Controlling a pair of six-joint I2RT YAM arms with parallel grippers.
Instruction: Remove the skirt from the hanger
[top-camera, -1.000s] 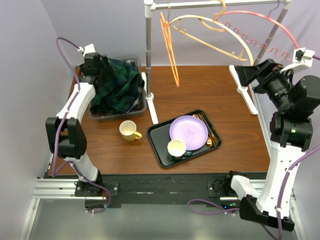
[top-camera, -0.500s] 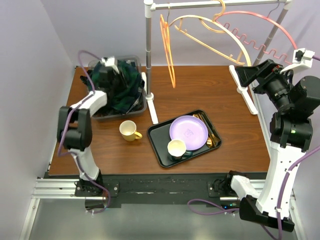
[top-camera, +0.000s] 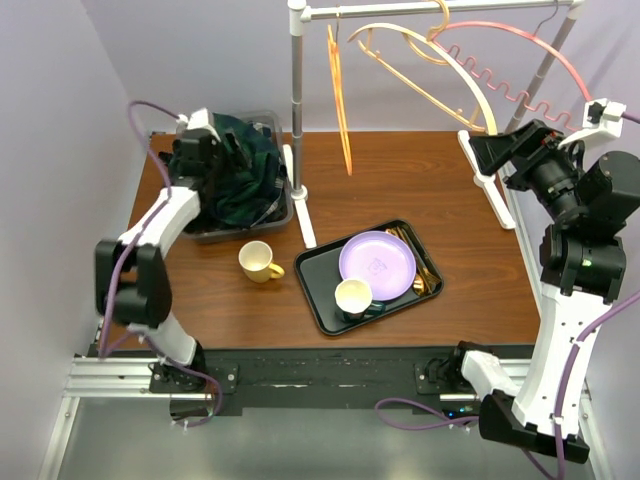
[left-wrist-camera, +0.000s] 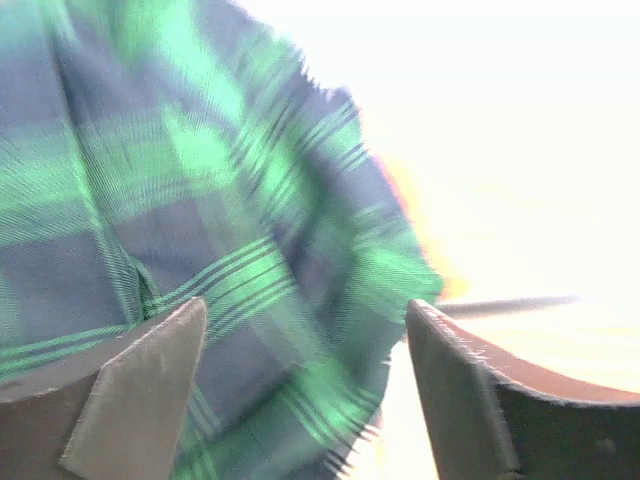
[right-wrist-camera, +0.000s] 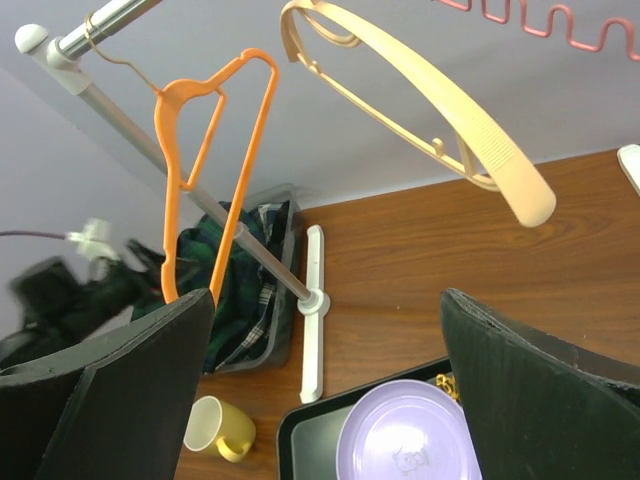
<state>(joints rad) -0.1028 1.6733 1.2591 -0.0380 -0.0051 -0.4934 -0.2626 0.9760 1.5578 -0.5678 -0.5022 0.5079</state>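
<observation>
- Since half a second ago, the left gripper (left-wrist-camera: 305, 330) has shifted left over the bin, and the orange hanger (top-camera: 340, 100) has swung nearly edge-on.
- Left gripper: fingers spread, nothing pinched. The plaid skirt (left-wrist-camera: 200, 200) sits just past them, blurred.
- The skirt lies bunched in the grey bin (top-camera: 285, 207) at the table's back-left corner, off the hanger.
- The orange hanger hangs bare on the rack rail (top-camera: 430, 8).
- Right gripper (right-wrist-camera: 327, 300): raised on the right, fingers wide apart, empty.
- A yellow mug (top-camera: 260, 262) stands near the bin.

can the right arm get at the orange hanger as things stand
Probably yes: the right hand is open and faces the orange hanger with only air between; the cream hanger hangs to one side.
</observation>
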